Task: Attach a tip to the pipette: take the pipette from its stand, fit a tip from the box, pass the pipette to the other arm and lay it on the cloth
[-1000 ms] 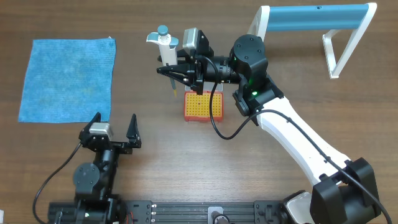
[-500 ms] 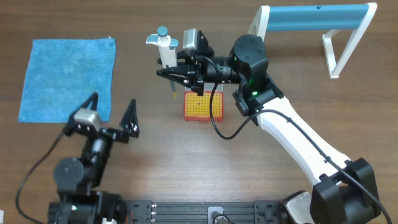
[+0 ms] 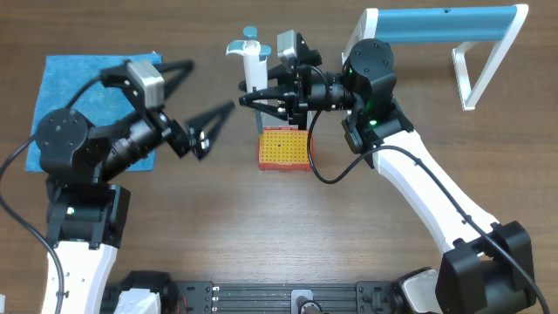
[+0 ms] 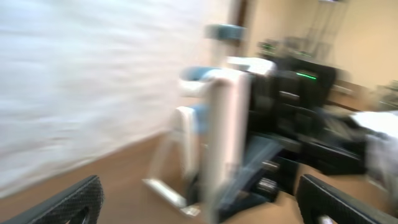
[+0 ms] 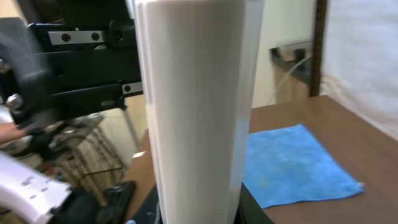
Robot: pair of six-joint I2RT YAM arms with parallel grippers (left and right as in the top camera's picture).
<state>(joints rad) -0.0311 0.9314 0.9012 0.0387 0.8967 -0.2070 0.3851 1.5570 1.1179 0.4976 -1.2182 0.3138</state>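
Surface: brown wooden table (image 3: 261,227), blue cloth (image 3: 61,83) at its left, orange tip box (image 3: 283,148) mid-table.
Pipette (image 3: 254,63): upright, lifted near the tip box, clamped in the right gripper (image 3: 266,94).
Left gripper (image 3: 209,85): jaws spread wide, facing the pipette's side, near but not touching.

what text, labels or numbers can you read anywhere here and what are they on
No readable text anywhere.
pipette: its body is plain white in the right wrist view and blurred in the left wrist view, so any print on it cannot be read.
tip box, cloth, stand: no markings visible from above.
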